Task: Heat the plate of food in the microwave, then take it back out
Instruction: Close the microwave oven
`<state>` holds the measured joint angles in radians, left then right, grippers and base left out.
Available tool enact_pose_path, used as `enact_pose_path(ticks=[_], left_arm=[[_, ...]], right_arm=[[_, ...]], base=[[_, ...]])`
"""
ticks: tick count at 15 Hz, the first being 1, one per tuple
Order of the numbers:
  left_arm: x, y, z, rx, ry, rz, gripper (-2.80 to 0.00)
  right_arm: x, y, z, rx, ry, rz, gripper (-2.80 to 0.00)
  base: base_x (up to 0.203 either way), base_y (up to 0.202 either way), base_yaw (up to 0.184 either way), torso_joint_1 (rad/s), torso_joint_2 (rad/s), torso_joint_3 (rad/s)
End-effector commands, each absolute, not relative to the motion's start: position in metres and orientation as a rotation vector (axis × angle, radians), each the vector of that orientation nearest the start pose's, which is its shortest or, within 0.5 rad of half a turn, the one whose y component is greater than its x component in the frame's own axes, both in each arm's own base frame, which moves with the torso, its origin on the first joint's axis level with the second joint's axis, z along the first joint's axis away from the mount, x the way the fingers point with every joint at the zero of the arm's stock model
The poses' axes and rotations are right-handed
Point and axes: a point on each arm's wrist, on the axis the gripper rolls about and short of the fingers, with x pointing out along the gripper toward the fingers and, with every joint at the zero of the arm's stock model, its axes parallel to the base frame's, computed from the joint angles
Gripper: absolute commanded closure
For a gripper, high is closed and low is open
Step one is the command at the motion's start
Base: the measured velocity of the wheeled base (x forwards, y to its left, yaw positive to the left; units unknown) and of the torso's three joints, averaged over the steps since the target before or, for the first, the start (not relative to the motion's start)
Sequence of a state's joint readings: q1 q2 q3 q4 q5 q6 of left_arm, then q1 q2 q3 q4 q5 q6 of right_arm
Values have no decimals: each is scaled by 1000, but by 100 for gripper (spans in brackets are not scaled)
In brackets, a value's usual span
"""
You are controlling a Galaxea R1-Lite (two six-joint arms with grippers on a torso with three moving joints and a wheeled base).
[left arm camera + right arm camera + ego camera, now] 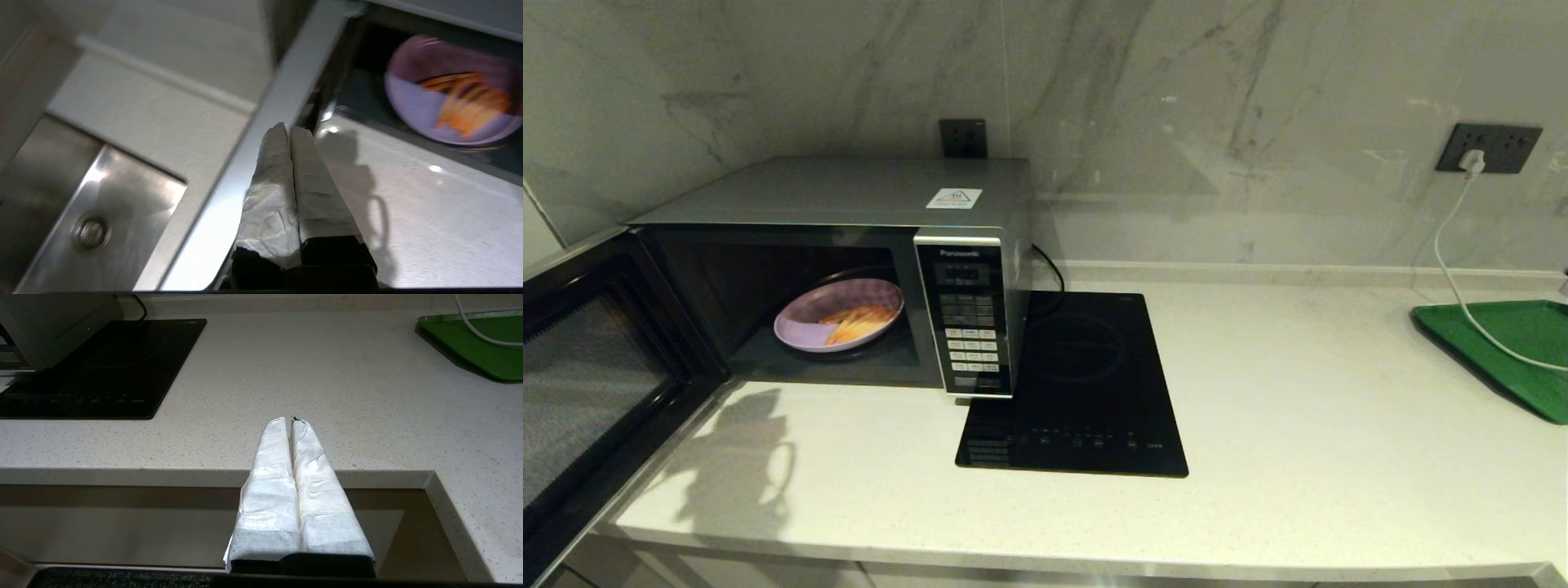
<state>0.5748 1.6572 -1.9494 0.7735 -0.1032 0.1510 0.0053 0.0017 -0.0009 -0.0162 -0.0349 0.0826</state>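
The main risk sits with the microwave [849,269] door [588,384], which stands swung wide open at nine o'clock of the oven in the head view: if the left gripper [290,130] pushes it from a poor angle or glances off its edge, the door may only half close, or the whole oven may skid on the desk [1258,425] toward the black hob [1078,384] it already overlaps. A reach into the cavity instead could catch the frame or tip the plate of food [839,314], spilling the orange sticks. That plate lies flat inside the open cavity, on the oven floor, slightly toward the keypad side. In the left wrist view the left jaws are clenched together with nothing between them, hanging over the door's silver edge just outside the cavity mouth; the plate is well apart from them, off at about two o'clock from the tips, deeper in the oven. The right gripper [292,421] is parked off the near edge of the desk, its jaws likewise pressed together and empty, far from the plate, with a green tray [1511,351] at the desk's right end.
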Motion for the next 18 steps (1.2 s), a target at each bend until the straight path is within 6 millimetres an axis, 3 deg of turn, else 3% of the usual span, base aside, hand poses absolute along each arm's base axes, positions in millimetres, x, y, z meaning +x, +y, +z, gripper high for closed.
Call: enact_pose_path(ticks=[1, 6, 10, 18], left_arm=[[228, 166, 358, -50, 559, 515, 0], [223, 193, 352, -94, 550, 600, 0], [205, 210, 341, -196, 629, 636, 0], [189, 197, 331, -373, 752, 624, 0]], right_arm=[[-23, -1, 78, 83, -18, -28, 0], [-23, -1, 78, 83, -18, -28, 0], [-23, -1, 78, 83, -18, -28, 0], [-23, -1, 78, 83, -18, -28, 0]], base=[[0, 0, 0, 0, 0, 0], [0, 0, 0, 0, 0, 0], [0, 0, 0, 0, 0, 0], [0, 0, 0, 0, 0, 0]])
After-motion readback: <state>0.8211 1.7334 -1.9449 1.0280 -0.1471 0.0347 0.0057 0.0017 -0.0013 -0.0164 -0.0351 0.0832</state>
